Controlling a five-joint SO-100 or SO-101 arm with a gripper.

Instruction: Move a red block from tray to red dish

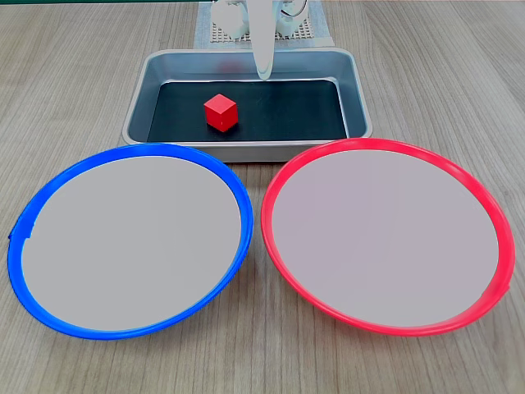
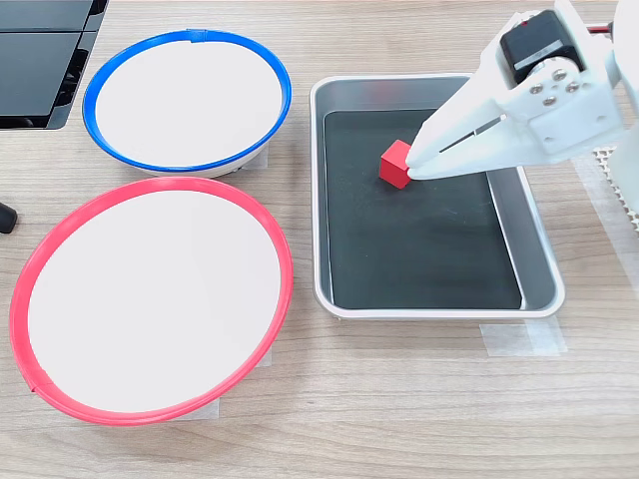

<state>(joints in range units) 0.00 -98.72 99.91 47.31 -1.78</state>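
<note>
In the second exterior view, going left to right, the red dish [image 2: 150, 299] lies well to the end effector's left and nearer the camera, its pale face bare. The blue dish [image 2: 187, 100] sits beyond it, also well left of the end effector. Next comes the tray [image 2: 539, 284] on the tabletop [image 2: 399, 399], and on its black bottom rests the block [image 2: 396, 164], at the end effector's tip on its left side. The white end effector [image 2: 423, 164] reaches in from the second exterior view's right, slanting down over the tray; its fingers look drawn together into one point, gripping nothing, and whether the tip touches the block cannot be told.

In the first exterior view, the blue dish [image 1: 127, 240] is nearer the camera and to the left of the end effector [image 1: 263, 72], the block [image 1: 221, 112] sits just left of and nearer than the tip, and the red dish [image 1: 387, 236] lies nearer and to the right. The tray [image 1: 246, 148] lies below the tip.
</note>
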